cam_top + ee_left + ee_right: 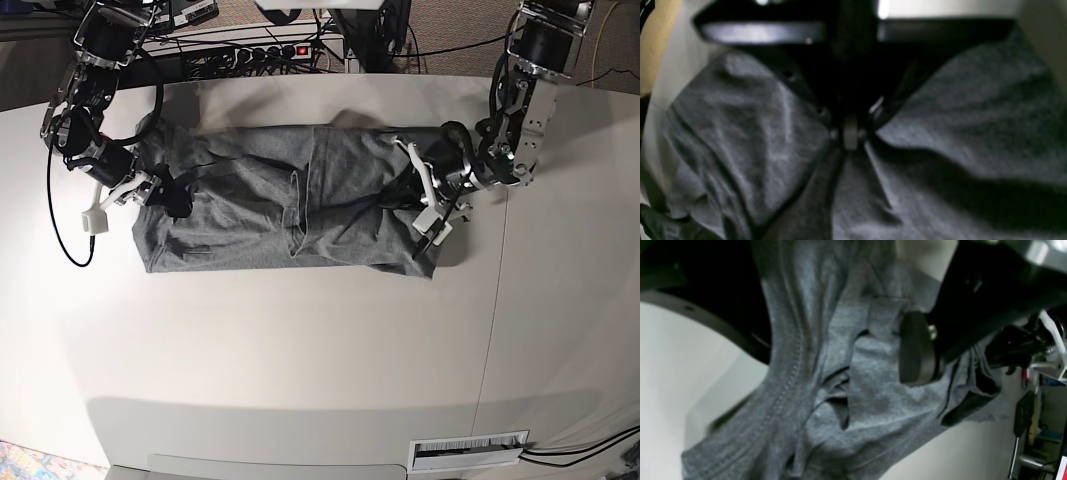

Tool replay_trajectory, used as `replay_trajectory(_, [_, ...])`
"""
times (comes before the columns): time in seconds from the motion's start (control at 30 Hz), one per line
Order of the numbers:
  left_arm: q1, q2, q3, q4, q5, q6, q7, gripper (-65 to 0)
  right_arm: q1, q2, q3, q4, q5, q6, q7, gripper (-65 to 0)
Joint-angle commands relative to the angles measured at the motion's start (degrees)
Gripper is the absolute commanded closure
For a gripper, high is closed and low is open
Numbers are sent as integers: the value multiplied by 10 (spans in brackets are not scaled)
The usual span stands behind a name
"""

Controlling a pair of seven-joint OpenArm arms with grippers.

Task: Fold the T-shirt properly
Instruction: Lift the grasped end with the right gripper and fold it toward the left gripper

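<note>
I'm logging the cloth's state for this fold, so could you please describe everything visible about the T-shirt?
The T-shirt is heather-grey, soft-looking knit cloth with a stitched hem, heavily wrinkled. It lies as a wide band across the white table, sides already folded inward, with creases and an overlapping flap near its middle. The left pincer is shut on a pinch of fabric at one end. At the other end, cloth drapes between the right pincer's wide-spread jaws, one pad against it.

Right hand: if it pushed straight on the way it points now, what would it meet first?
The heather-grey cotton T-shirt: the right hand points into the cloth's edge with its jaws wide, fabric already draped between them. Depth is unclear, but nothing else lies ahead.
</note>
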Motion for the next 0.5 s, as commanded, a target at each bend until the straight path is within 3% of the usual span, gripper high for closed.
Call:
replay_trajectory(0.0, [9,-6,3,-4,44,6,54,0,6,5,2,7,-4,3,0,-444])
replay_trajectory(0.13, [9,-6,3,-4,52,6,50,0,1,1,-10,7,-6,3,-7,-444])
replay_trajectory(0.37, [9,-6,3,-4,52,6,44,0,-6,-1,-126,7,-27,3,-5,-444])
replay_trajectory(0.47, [9,-6,3,-4,53,7,44,0,3,-1,-147,7,-45,3,-7,-427])
